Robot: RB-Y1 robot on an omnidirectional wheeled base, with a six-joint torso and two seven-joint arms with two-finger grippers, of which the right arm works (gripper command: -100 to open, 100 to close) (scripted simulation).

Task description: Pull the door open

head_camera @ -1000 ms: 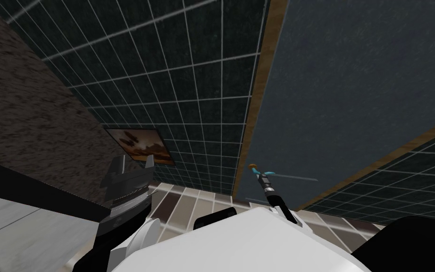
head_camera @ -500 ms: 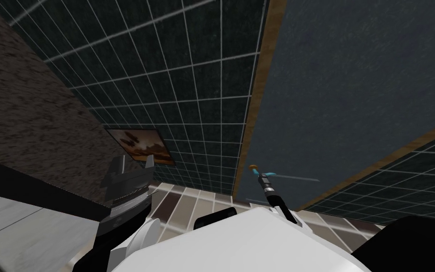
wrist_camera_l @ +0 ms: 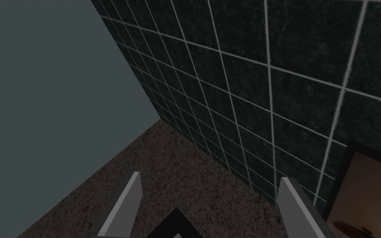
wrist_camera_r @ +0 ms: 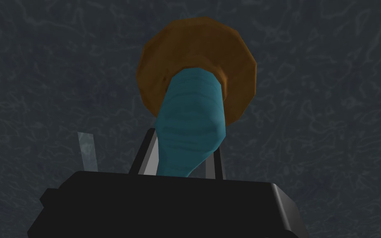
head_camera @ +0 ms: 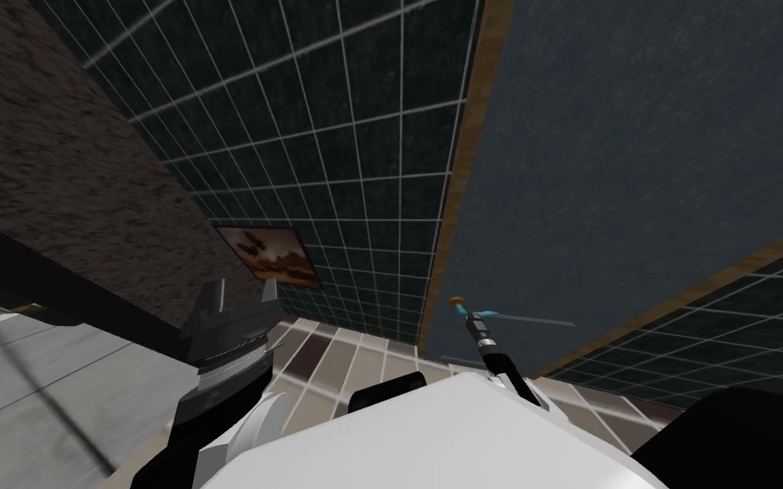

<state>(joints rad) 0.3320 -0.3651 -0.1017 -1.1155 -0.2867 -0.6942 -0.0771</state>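
- Your right gripper [wrist_camera_r: 181,159] was at the door [wrist_camera_r: 330,82], a dark blue-grey panel right in front of you.
- Its two fingers [wrist_camera_r: 143,151] were closed on the blue-green handle [wrist_camera_r: 191,120], one pressing each side.
- The handle stuck out from a round brown plate [wrist_camera_r: 196,62] on the door.
- In the head view, the handle sat low on the door, near the edge with the brown frame [head_camera: 458,195].
- A dark tiled wall [head_camera: 339,170] with thin pale lines stood next to that frame.
- You could not tell how far the door was open.
- Your left gripper [head_camera: 239,293] was held up on your left, well apart from the handle.
- Its fingers were wide open and held nothing.
- A picture [head_camera: 269,255] in brown colours hung on the tiled wall, just past the left gripper.
- The floor [head_camera: 339,356] below the wall had pale and brown tiles.
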